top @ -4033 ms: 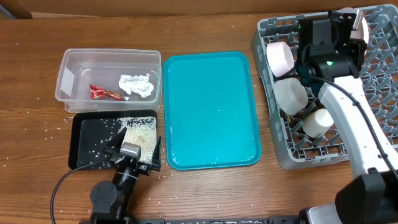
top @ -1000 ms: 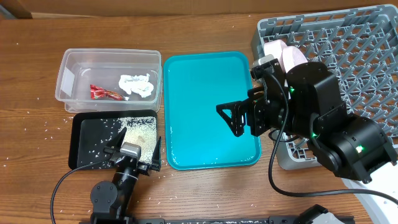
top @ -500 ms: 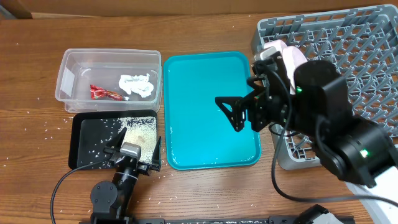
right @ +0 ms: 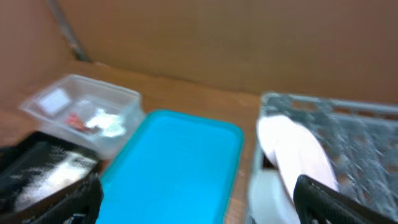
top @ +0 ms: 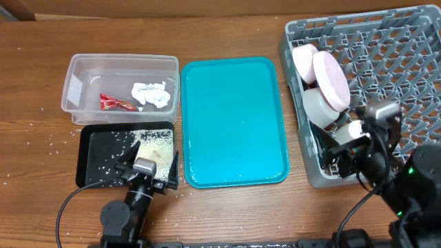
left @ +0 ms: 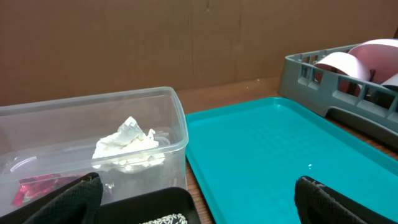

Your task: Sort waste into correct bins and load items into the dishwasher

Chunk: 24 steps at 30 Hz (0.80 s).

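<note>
The clear tub [top: 83, 69] holds a red wrapper [top: 116, 103] and a white tissue wad [top: 153, 94]. In front of it the black tray [top: 103, 148] carries rice grains [top: 156, 146]. Two pink plates [top: 329, 77], a pale bowl [top: 319, 105] and a small cup [top: 354, 129] stand in the grey dish rack [top: 393, 55]. My left gripper [top: 148, 167] hovers open over the black tray's near edge, with nothing between its fingers [left: 71, 200]. My right gripper [top: 332, 154] is open and empty at the rack's near left corner; its view is blurred.
A teal tray [top: 234, 120] lies between the bins and the rack. Loose rice grains are scattered on the wooden table [top: 41, 138] around the black tray. A cardboard wall backs the table.
My right arm has pulled back from over the teal tray to the rack's near left corner, uncovering the plates, bowl and cup. The left arm has stayed still.
</note>
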### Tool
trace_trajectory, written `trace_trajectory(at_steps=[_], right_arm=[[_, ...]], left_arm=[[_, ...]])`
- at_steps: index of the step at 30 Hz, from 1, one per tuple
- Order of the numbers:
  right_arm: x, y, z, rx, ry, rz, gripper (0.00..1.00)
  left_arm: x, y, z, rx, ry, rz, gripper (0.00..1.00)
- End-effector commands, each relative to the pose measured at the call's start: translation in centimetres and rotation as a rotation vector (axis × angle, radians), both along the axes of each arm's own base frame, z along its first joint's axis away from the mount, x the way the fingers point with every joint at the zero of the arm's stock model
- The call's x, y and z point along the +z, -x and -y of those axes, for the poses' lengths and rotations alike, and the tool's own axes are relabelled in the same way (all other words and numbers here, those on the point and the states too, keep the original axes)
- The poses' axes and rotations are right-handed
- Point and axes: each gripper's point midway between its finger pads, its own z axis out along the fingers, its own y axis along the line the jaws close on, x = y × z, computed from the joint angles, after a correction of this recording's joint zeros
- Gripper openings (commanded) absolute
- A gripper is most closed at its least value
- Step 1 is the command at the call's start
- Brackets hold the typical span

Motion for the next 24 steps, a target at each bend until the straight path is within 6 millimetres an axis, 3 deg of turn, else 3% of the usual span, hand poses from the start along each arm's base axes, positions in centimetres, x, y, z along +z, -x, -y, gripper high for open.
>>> trace_trajectory(at_steps=[1, 12, 24], right_arm=[[-2.9, 0.5, 1.2, -0.045, 0.013, 0.043, 1.00], [-11.5, 1.0, 1.3, -0.050, -0.006, 0.195, 1.00], [-16.1, -0.2, 1.0, -0.039, -0.020, 0.334, 1.00]], left_arm=[[-0.1, 0.0, 0.1, -0.010, -0.008, 0.005, 1.00], [-0.1, 0.0, 0.1, -0.010, -0.008, 0.005, 1.00], [-0.1, 0.0, 0.1, -0.010, -0.008, 0.005, 1.00]])
